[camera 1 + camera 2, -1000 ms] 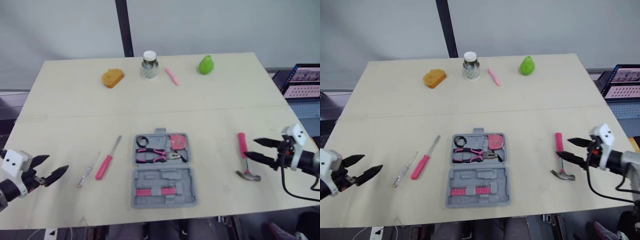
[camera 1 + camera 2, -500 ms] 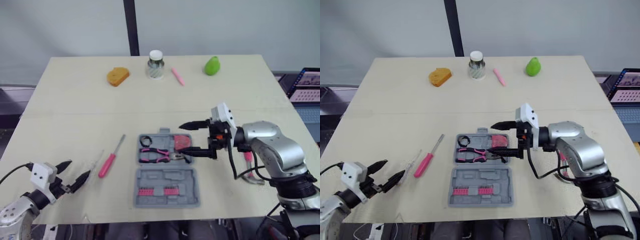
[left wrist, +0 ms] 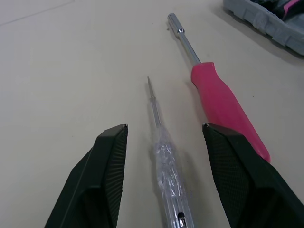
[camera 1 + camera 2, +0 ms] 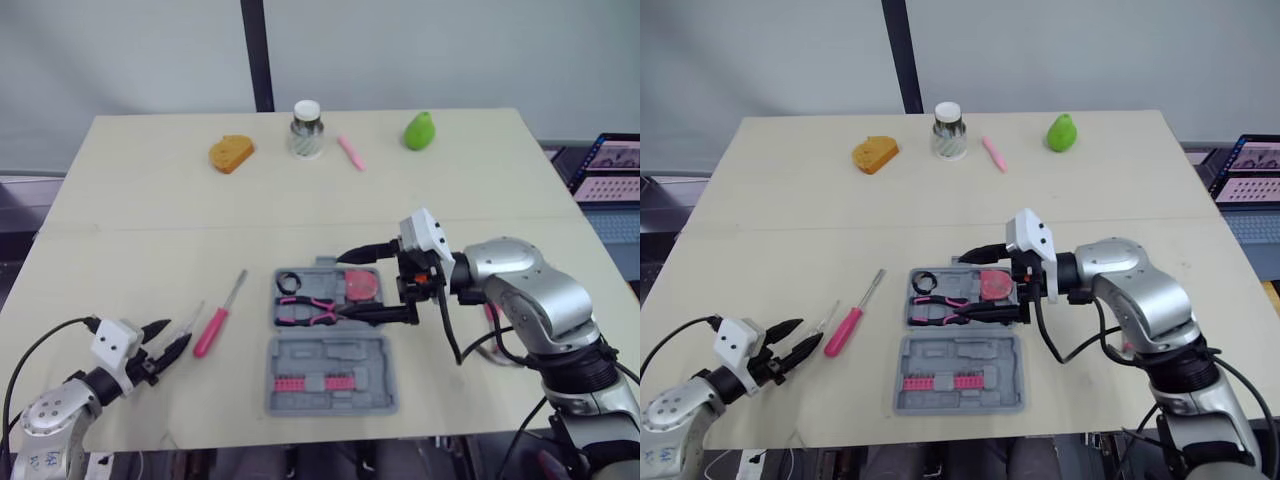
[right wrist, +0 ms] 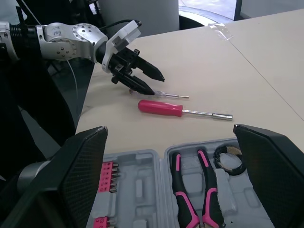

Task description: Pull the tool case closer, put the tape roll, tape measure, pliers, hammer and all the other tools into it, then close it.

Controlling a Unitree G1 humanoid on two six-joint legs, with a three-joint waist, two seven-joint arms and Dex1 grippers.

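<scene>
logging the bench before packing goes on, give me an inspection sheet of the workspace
surface: table, pale wood, seam across
job's things: case open, holding pliers, tape roll, tape measure; screwdriver and tester lie to its left
clutter: orange piece, jar, pink pen, green pear along far edge
grippers: left gripper open, straddling tester; right gripper open above case
cables: black cable on each arm
surroundings: laptop to the right, dark post behind

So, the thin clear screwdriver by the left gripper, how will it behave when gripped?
The clear screwdriver is slim and round, so it will probably roll if nudged. Its smooth plastic handle may slip. It looks light, likely easy to lift.
</scene>
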